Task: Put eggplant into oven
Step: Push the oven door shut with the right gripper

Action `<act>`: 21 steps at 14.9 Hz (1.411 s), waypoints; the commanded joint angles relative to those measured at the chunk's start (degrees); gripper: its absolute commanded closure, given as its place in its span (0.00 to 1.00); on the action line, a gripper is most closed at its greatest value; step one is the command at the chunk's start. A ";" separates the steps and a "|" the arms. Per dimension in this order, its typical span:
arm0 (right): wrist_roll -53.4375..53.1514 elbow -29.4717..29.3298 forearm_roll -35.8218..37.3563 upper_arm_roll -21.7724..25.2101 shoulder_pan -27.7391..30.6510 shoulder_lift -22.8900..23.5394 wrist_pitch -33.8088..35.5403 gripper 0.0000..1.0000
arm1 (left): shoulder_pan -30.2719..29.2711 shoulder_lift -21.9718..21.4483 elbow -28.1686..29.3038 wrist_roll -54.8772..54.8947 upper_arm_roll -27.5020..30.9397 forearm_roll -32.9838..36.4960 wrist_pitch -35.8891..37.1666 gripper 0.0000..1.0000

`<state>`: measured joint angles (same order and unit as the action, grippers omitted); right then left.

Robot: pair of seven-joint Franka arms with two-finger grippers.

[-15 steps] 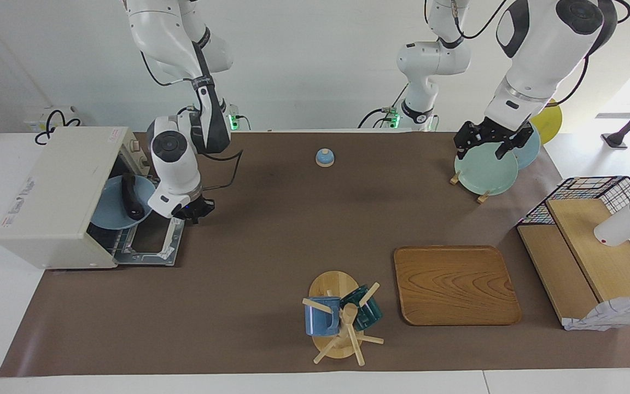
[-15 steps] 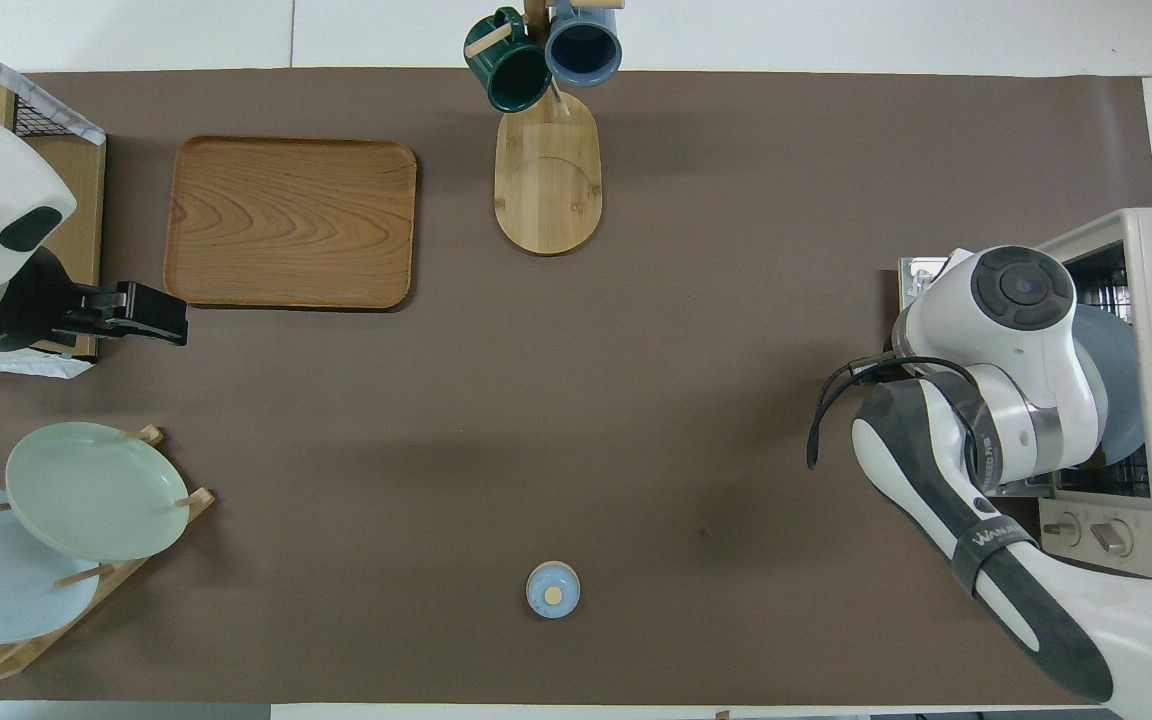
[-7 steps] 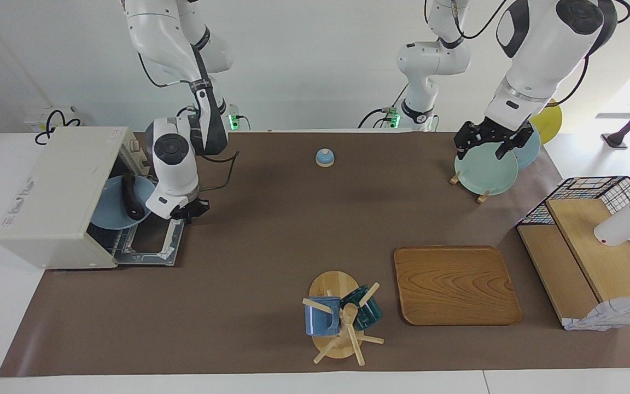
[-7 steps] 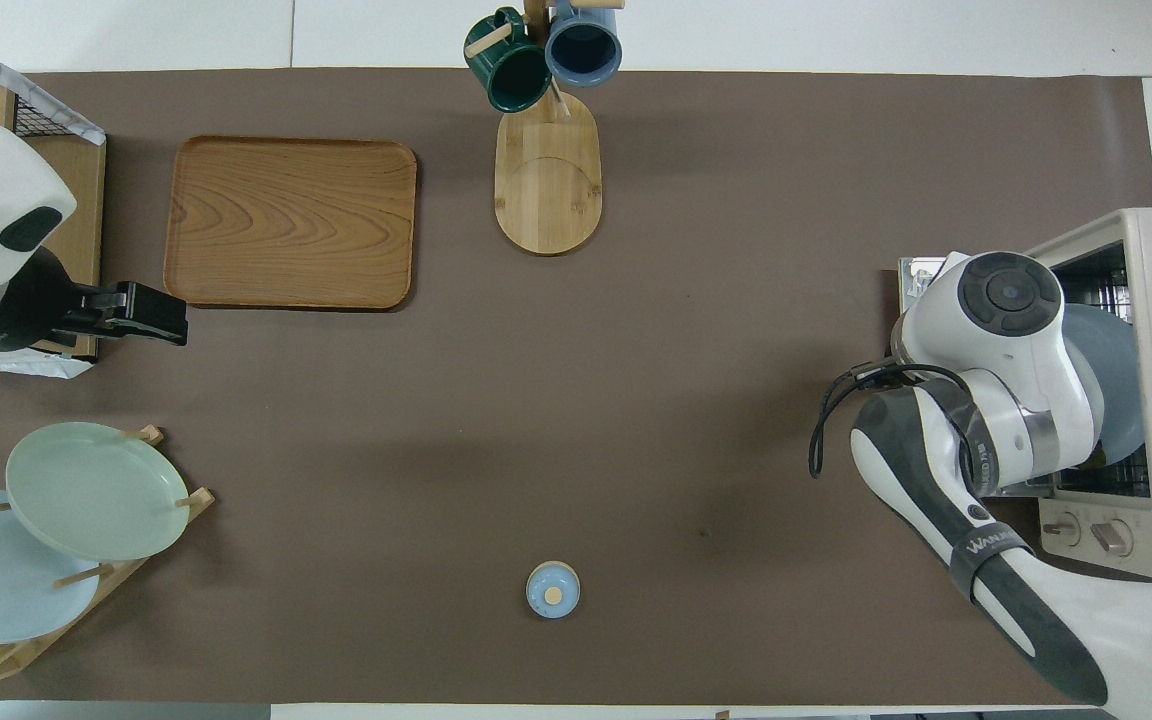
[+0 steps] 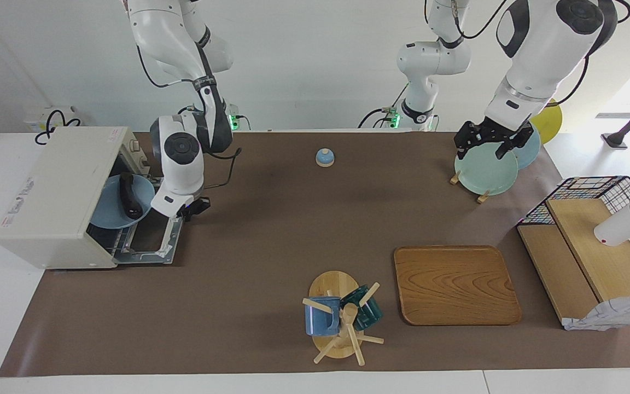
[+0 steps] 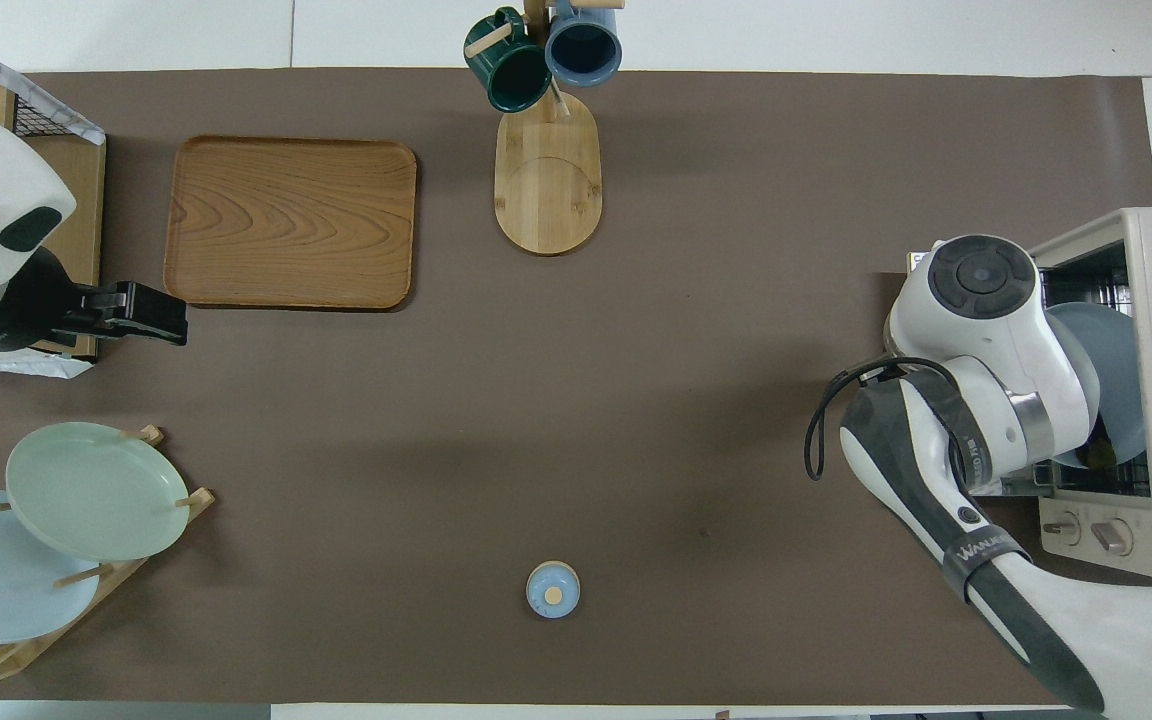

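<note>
The cream-white oven (image 5: pixel 52 197) stands at the right arm's end of the table, its door (image 5: pixel 151 241) dropped open. A blue plate (image 5: pixel 108 210) rests on the rack in the oven's mouth, its rim sticking out over the door. The dark eggplant (image 5: pixel 127 196) lies on that plate. My right gripper (image 5: pixel 193 207) hangs shut over the door's edge, beside the plate's rim, with nothing seen in it. In the overhead view the right arm covers most of the plate (image 6: pixel 1121 370) and the eggplant. My left gripper (image 5: pixel 491 148) waits open above the plate rack.
A small blue bell (image 5: pixel 325 157) sits near the robots at mid-table. A rack with plates (image 5: pixel 484 172) stands under the left gripper. A wooden tray (image 5: pixel 456 284), a mug tree (image 5: pixel 342 323) and a wire basket with shelf (image 5: pixel 594 246) lie farther from the robots.
The right arm's wrist has swung a little toward the table's middle, away from the oven's mouth. The plate with the eggplant stays in place. The left arm has not moved.
</note>
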<state>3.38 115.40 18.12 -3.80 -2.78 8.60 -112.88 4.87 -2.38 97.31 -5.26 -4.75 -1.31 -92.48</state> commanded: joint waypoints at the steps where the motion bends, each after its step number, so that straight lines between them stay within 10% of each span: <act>1: 6.46 -4.74 0.89 1.34 4.80 -1.47 5.02 1.00 | -0.12 -1.14 0.95 0.25 0.01 1.13 -0.07 0.00; 8: 14.11 -5.01 -0.36 1.52 9.37 -7.18 9.60 1.00 | -0.12 -1.14 0.95 0.25 0.01 1.13 -0.07 0.00; 13: 13.76 -16.68 -8.25 1.26 8.75 -7.37 21.55 0.92 | -0.12 -1.14 0.95 0.25 0.01 1.13 -0.07 0.00; 15: 13.15 -20.12 -12.04 1.08 8.40 -6.06 23.14 0.79 | -0.12 -1.14 0.95 0.25 0.01 1.13 -0.07 0.00; 16: 12.63 -21.09 -13.18 1.08 8.58 -5.53 23.15 0.60 | -0.12 -1.14 0.95 0.25 0.10 1.13 -0.07 0.00; 17: 12.10 -21.88 -13.98 1.08 8.67 -5.18 22.97 0.15 | -0.12 -1.14 0.95 0.25 0.01 1.13 -0.07 0.00; 18: 11.66 -22.50 -14.16 1.08 8.93 -5.09 22.88 0.00 | -0.12 -1.14 0.95 0.25 0.01 1.13 -0.07 0.00; 21: 6.32 -23.47 -14.07 1.08 8.23 -5.00 24.55 0.00 | -0.12 -1.14 0.95 0.25 0.01 1.13 -0.07 0.00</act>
<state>13.55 94.13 5.32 -2.60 5.53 2.35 -90.30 4.87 -2.38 97.31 -5.26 -4.75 -1.31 -92.48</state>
